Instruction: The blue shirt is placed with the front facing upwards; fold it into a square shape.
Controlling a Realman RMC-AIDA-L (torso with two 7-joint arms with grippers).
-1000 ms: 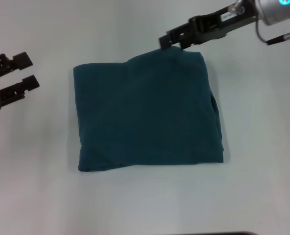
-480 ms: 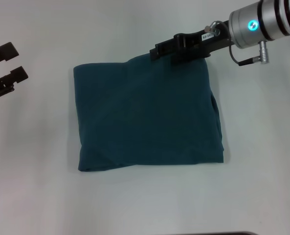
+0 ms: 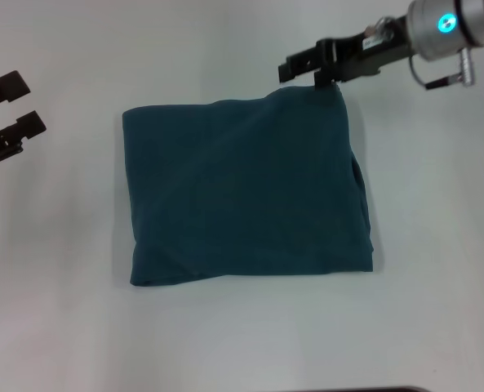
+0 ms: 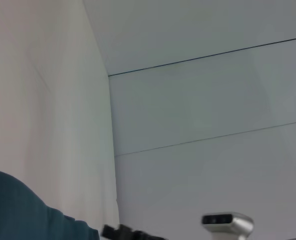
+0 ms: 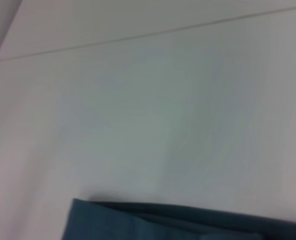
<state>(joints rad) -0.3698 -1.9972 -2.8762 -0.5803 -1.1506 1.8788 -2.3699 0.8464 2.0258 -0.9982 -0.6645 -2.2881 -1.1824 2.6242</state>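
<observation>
Teal-blue cotton, the blue shirt point(image 3: 246, 192), lies folded into a near-square block at the middle of the bench point(image 3: 437, 327), lettering hidden. The right gripper point(image 3: 307, 65) sits at the shirt's far right corner; half a second ago it lay over the far edge, and it has since drawn back toward the far right of the bench. Its fingers are parted, and do not pinch the corner. The far edge, previously humped, now lies flatter. The left gripper point(image 3: 5, 114) rests at the bench's left edge, fingers apart and empty, unmoved. Judgement: folding is essentially complete; only withdrawal remains.
</observation>
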